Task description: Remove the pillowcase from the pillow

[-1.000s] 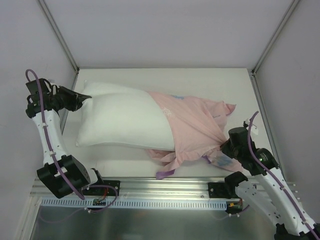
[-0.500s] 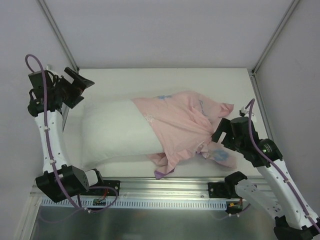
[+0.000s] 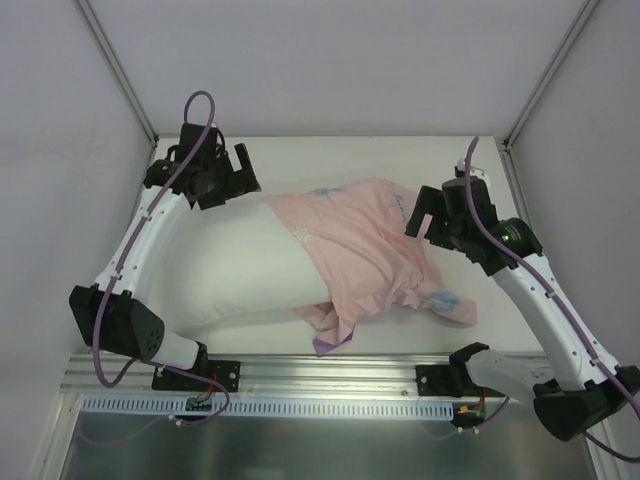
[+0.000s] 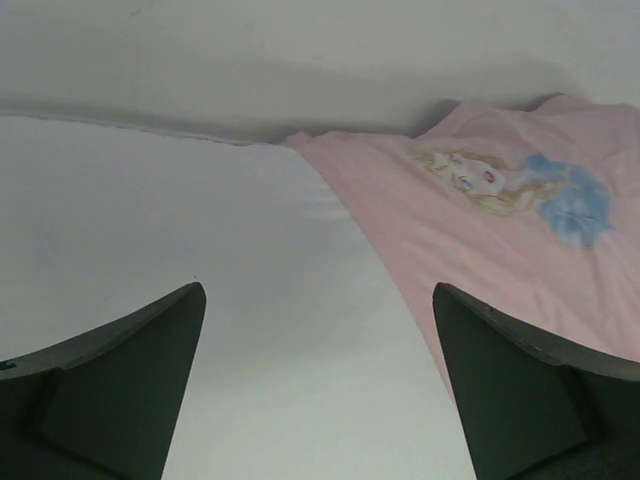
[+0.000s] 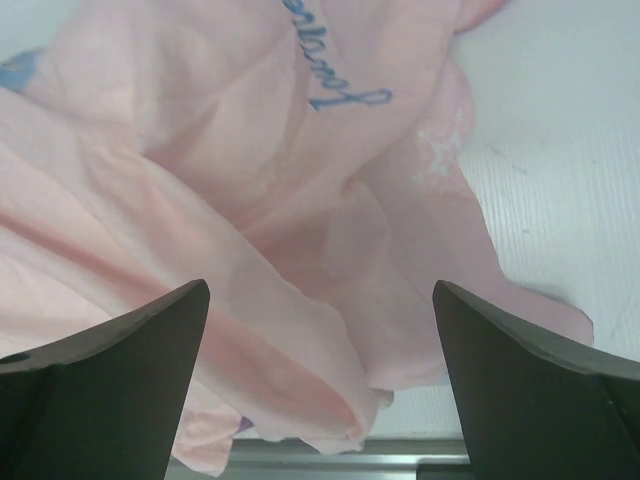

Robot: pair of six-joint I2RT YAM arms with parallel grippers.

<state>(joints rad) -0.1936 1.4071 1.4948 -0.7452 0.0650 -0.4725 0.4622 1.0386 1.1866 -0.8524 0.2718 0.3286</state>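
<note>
The pillowcase (image 3: 360, 240) covers only the right half of the pillow (image 3: 235, 265); left gripper (image 3: 233, 178) hangs spread and empty over the pillow's bare far corner, right gripper (image 3: 424, 220) likewise above its covered end, probably seeking fresh holds

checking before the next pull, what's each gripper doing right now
Left gripper: open, holding nothing, over the white pillow.
Right gripper: open, holding nothing, over the pink pillowcase.

Twin arms extended, both pincers empty.
The left pincer (image 3: 243, 180) and the right pincer (image 3: 424, 222) each hang with jaws spread wide, gripping nothing, their arms stretched forward and angled inward toward one another.
</note>
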